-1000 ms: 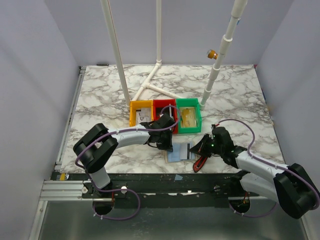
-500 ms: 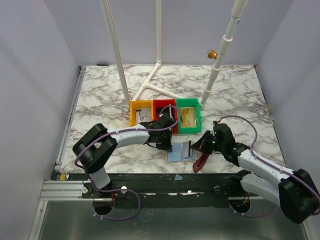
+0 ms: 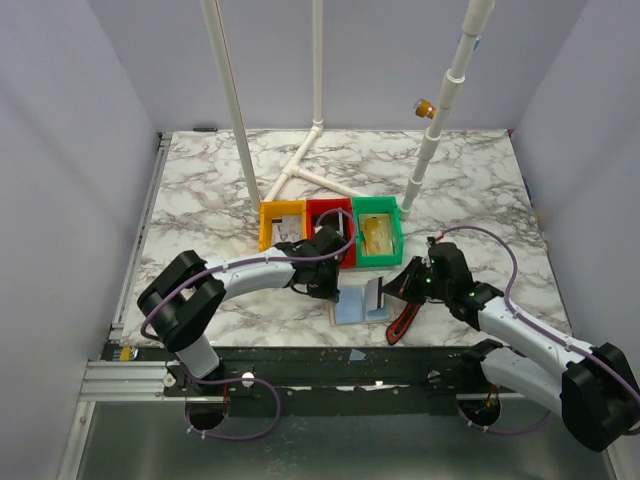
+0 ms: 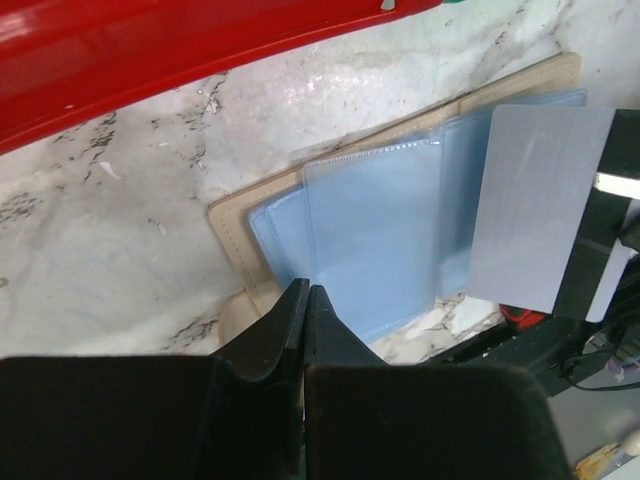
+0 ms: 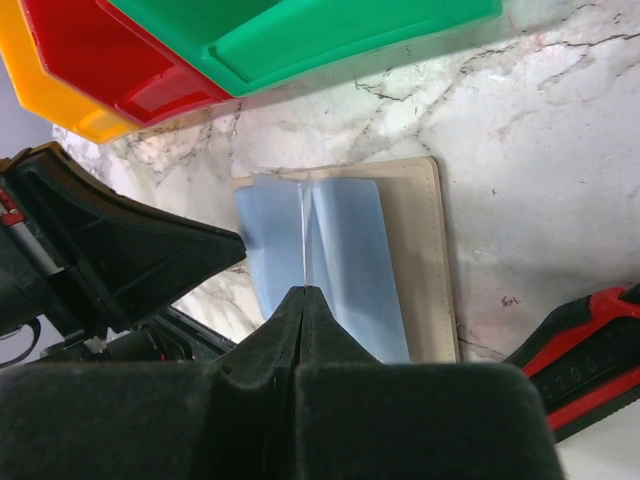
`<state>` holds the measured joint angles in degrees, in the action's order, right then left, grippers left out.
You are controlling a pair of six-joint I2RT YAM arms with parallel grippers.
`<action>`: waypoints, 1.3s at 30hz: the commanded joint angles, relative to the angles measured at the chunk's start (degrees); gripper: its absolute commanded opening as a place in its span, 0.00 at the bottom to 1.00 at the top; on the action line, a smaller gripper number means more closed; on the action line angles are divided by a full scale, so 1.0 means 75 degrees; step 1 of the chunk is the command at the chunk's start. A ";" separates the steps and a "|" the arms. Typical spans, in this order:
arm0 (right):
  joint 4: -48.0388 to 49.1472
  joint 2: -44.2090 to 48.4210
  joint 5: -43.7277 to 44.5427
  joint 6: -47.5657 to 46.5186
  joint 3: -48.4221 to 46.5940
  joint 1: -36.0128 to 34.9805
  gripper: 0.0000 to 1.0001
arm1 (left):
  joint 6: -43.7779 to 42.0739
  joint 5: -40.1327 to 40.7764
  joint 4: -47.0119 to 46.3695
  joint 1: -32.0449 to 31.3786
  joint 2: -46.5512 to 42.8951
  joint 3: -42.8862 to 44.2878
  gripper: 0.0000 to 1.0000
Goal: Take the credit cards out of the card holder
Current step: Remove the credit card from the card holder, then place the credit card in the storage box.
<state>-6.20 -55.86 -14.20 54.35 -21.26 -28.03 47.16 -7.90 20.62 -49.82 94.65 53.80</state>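
Note:
The card holder [image 3: 350, 309] lies open on the marble near the front edge, tan outside with blue-grey pockets [image 4: 370, 240]; it also shows in the right wrist view [image 5: 425, 260]. My left gripper [image 3: 330, 290] is shut, and its tip [image 4: 305, 292] rests on the holder's left tan edge. My right gripper [image 3: 392, 290] is shut on a silver-grey credit card [image 3: 374, 296] with a black stripe. It holds the card upright over the holder's right half. The card's face shows in the left wrist view [image 4: 540, 210]. In the right wrist view it shows only as a thin edge [image 5: 303, 250] above my fingertips [image 5: 303, 292].
Yellow [image 3: 281, 225], red [image 3: 330, 222] and green [image 3: 378, 232] bins stand just behind the holder; something yellowish lies in the green one. A red-and-black tool [image 3: 403, 322] lies right of the holder by the front edge. White pipes [image 3: 300, 170] stand farther back.
My right gripper has moved up, and the card has gone from lying nearly flat over the holder to standing upright. My left gripper has stayed on the holder's left edge.

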 commanded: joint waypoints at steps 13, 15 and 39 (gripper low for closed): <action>-0.0171 -0.0094 -0.0139 -0.0150 -0.0452 0.0035 0.01 | -0.0170 0.0666 0.0896 0.0348 -0.2094 -0.0072 0.49; -0.0169 -0.0133 -0.0171 -0.0159 -0.0492 0.0034 0.01 | -0.0183 0.0619 0.0884 0.0467 -0.2290 -0.0189 0.56; 0.1618 -0.1272 -0.2439 0.0868 -0.2114 0.0043 0.01 | 0.1184 -0.3054 -0.2800 0.2016 -0.3552 -0.1876 0.82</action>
<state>-0.25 -63.83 -26.02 57.39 -34.57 -28.01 51.99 -23.59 8.01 -36.32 69.38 41.76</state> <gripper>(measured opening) 0.007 0.819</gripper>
